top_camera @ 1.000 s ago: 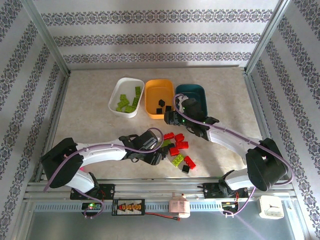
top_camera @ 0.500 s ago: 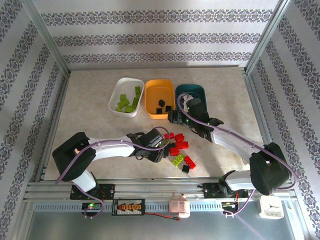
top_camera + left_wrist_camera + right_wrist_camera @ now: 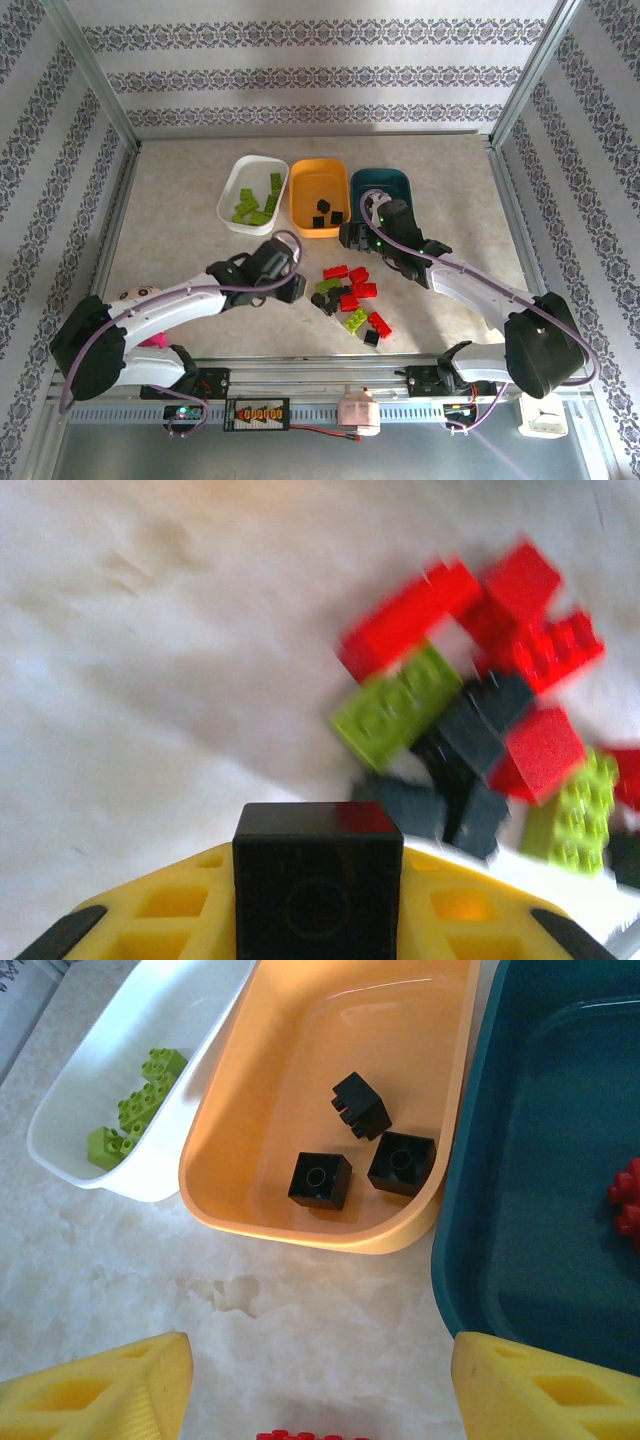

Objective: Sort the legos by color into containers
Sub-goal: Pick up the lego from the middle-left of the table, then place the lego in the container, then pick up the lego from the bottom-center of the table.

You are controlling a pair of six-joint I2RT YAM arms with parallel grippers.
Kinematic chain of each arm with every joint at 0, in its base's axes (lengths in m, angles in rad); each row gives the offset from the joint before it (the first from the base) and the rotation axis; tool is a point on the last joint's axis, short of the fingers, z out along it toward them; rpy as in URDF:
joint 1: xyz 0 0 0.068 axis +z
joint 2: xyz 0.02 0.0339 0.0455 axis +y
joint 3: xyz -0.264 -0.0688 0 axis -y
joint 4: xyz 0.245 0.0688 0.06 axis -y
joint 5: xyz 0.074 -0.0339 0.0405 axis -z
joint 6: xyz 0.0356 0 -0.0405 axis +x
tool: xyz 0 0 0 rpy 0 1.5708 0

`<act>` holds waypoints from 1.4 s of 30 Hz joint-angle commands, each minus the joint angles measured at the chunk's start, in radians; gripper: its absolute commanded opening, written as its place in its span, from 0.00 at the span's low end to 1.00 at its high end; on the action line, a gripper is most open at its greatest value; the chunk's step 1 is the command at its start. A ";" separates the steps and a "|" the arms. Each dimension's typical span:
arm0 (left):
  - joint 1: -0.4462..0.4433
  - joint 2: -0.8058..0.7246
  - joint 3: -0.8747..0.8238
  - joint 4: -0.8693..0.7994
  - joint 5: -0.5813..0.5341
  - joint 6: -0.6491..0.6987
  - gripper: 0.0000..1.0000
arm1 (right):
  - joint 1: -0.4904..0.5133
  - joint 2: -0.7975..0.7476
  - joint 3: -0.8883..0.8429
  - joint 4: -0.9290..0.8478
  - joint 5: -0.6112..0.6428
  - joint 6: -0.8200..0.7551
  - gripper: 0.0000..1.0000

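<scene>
The left gripper (image 3: 318, 905) is closed on a small black square plastic brick (image 3: 318, 875), which sits tight between the two yellow fingers (image 3: 170, 910). This brick is square, so it has no long axis. Its hollow side with a round tube faces the wrist camera. Just beyond it, on the beige marbled table (image 3: 180, 200), lies the loose pile of red, lime green and black bricks (image 3: 470, 720). In the blurred left wrist view, a long red brick (image 3: 405, 615) and a lime green brick (image 3: 398, 708) lie side by side, and both run from lower left to upper right. Seen from above, the left arm lies low across the table, with its gripper just left of the pile.

The right gripper (image 3: 320, 1390) is open, its fingers wide apart over bare table, just before the orange-yellow plastic tray (image 3: 330, 1040) with three black bricks (image 3: 320, 1180) inside. The white tray (image 3: 190, 1030) to its left holds lime green bricks (image 3: 140, 1110). The dark teal tray (image 3: 540, 1160) to its right holds a red brick (image 3: 628, 1195). The right arm reaches diagonally from its bent elbow toward the trays.
</scene>
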 commanded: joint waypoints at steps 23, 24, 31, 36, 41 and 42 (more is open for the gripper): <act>0.278 0.829 0.996 -0.134 0.089 0.062 0.62 | 0.073 -0.182 -0.183 -0.155 -0.002 0.026 0.70; 0.278 0.817 0.995 -0.131 0.101 0.058 0.65 | 0.076 -0.179 -0.180 -0.162 0.005 0.026 0.70; 0.270 0.565 0.732 0.040 0.194 -0.004 0.78 | 0.082 -0.050 -0.100 -0.253 0.050 -0.020 0.69; 0.258 0.328 0.436 0.165 0.238 -0.058 0.90 | 0.091 0.076 -0.043 -0.286 0.041 -0.073 0.70; 0.251 0.083 0.180 0.202 0.227 -0.106 1.00 | 0.095 0.140 -0.008 -0.312 0.079 -0.102 0.65; 0.251 0.044 0.144 0.206 0.224 -0.114 1.00 | 0.095 0.151 -0.003 -0.317 0.086 -0.105 0.64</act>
